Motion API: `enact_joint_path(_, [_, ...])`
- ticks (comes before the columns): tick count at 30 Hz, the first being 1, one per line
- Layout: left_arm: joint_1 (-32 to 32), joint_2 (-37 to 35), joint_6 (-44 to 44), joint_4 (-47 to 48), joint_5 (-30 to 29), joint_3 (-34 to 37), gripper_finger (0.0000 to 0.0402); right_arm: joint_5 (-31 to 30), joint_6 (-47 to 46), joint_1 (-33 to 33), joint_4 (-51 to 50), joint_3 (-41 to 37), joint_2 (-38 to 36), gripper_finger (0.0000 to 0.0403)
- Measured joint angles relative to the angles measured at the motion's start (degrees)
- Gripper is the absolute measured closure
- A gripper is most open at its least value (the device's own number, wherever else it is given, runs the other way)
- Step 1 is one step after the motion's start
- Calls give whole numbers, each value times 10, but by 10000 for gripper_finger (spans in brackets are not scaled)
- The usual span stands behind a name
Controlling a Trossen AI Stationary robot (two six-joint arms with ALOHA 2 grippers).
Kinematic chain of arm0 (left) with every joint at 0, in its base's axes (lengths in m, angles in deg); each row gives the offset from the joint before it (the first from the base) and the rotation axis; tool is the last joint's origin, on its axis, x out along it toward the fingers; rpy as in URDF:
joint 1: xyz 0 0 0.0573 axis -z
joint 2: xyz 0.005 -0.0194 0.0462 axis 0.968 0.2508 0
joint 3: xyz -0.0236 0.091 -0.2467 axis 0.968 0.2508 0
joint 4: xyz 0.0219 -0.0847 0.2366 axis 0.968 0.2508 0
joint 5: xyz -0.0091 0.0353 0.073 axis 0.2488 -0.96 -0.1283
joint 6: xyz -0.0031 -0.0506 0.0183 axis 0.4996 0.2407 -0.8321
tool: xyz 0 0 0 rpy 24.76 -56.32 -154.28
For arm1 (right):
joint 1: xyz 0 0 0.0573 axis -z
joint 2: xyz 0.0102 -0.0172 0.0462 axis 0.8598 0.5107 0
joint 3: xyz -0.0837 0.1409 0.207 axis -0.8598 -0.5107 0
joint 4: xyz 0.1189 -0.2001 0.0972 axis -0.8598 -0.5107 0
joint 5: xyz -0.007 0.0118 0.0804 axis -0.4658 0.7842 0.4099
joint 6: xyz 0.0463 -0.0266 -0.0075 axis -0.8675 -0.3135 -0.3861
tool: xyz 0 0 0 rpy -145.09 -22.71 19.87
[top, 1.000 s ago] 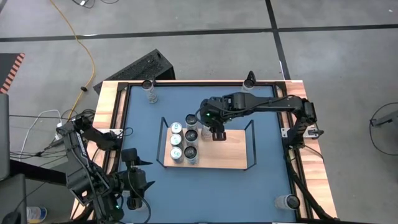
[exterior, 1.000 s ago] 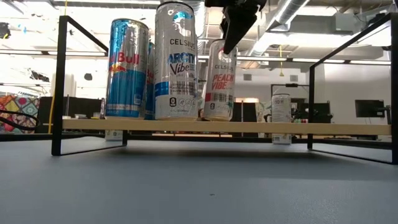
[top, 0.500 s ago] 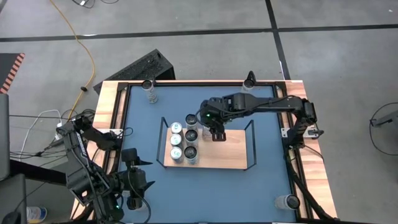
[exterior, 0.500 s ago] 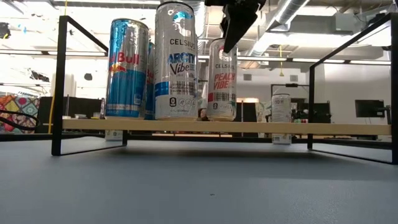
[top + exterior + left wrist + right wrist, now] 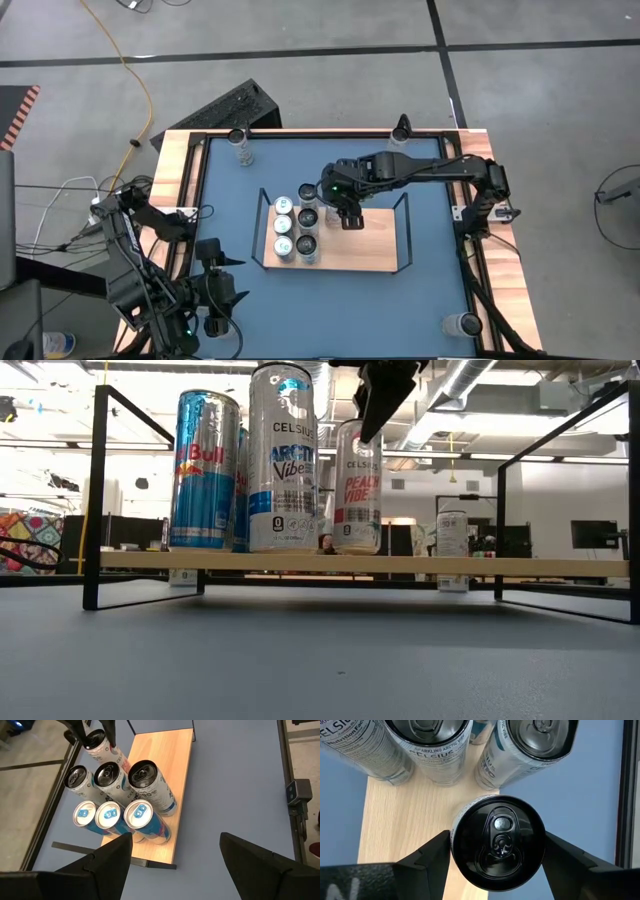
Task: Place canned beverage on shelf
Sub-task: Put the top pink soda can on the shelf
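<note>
Since a second ago the right gripper [image 5: 495, 852] has opened slightly wider, fingers spread clear of the Peach Vibe can [image 5: 357, 488], which stands upright directly beneath it on the shelf [image 5: 375, 250], beside the other cans [image 5: 295, 230] near its left end.

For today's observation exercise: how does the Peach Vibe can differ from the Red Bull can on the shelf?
The Peach Vibe can is white with red lettering; the Red Bull can is blue and silver. The Peach Vibe can has a black top and sits between the open fingers of the right gripper; the Red Bull can has a silver top with a blue tab and stands free. Both stand upright on the shelf.
</note>
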State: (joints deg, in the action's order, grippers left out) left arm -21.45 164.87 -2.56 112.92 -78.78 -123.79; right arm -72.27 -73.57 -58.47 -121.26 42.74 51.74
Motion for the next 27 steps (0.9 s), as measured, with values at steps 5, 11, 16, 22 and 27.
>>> enact_joint_path(5, [0, 0, 0, 0, 0, 0, 115, 0, 1, 2, 3, 0, 0, 136])
enact_joint_path(11, [0, 0, 6, 0, 0, 0, 115, 0, 10, 8, 4, 0, 0, 137])
enact_joint_path(16, [0, 0, 8, 0, 0, 0, 115, 0, 13, 9, 9, 0, 1, 137])
enact_joint_path(22, [0, 0, 9, 0, 0, 0, 115, -1, 16, 8, 12, 2, 30, 137])
enact_joint_path(27, [0, 0, 9, 0, 4, 0, 115, -3, 31, 9, 7, 3, 35, 137])
